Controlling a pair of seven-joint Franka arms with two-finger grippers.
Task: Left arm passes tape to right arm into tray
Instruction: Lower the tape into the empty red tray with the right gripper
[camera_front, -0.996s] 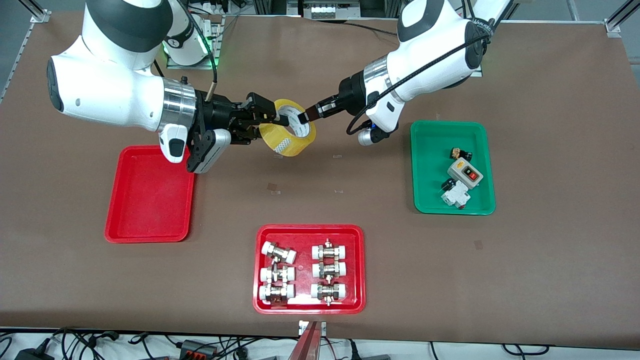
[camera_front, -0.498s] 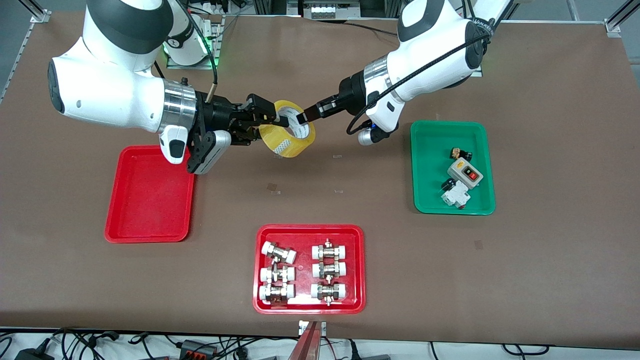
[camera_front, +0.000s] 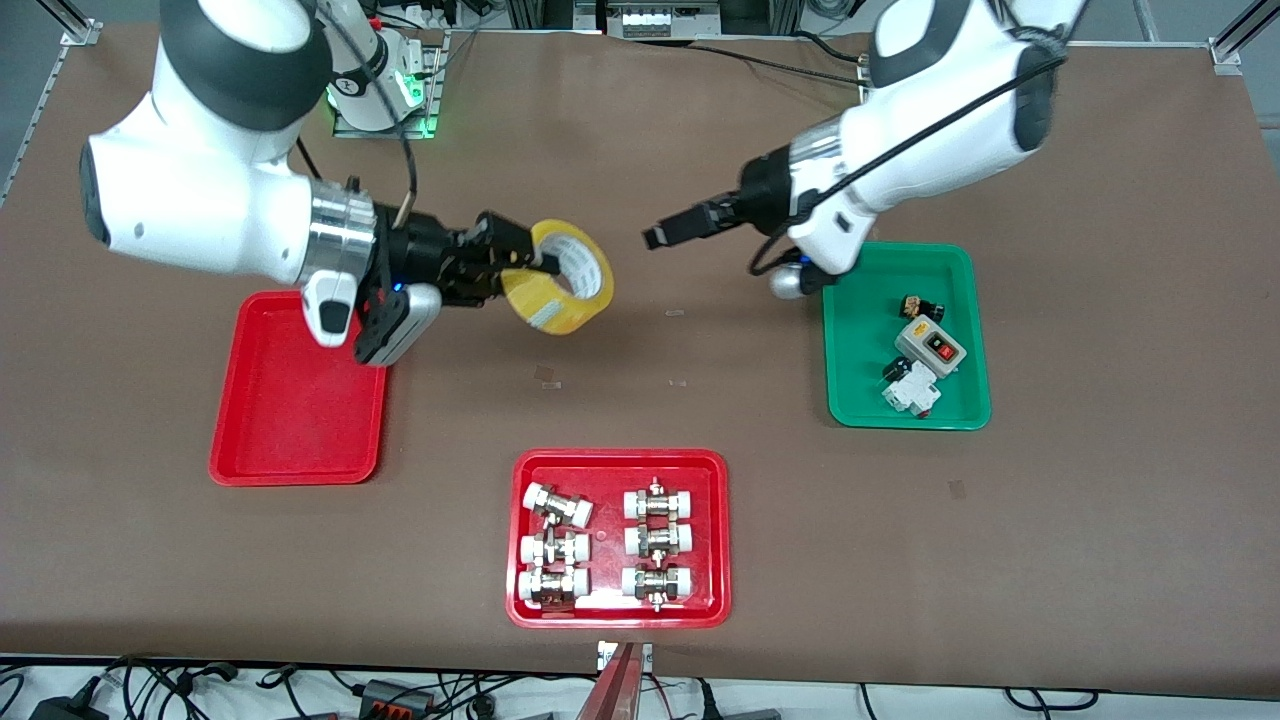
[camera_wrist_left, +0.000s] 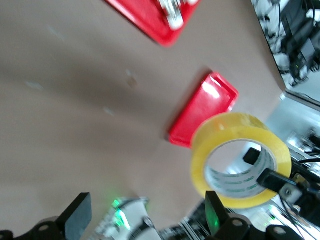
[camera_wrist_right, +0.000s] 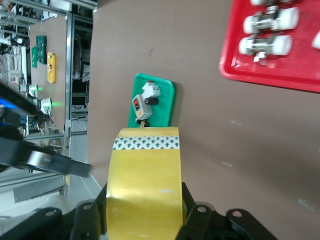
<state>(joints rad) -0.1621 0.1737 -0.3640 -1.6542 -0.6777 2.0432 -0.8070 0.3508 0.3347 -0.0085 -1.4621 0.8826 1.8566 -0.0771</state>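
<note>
Holding the tape (camera_front: 561, 276) clamped in my right gripper (camera_front: 525, 260) for the tray (camera_front: 298, 390), left gripper (camera_front: 655, 237) hangs open, clear.

left arm (camera_front: 930, 130): raised, jaws apart | right arm (camera_front: 200, 215): raised, jaws clamped

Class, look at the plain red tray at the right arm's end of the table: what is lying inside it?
Nothing shows on the visible floor of the red tray. The right arm's wrist hangs over one corner, covering that part.
</note>
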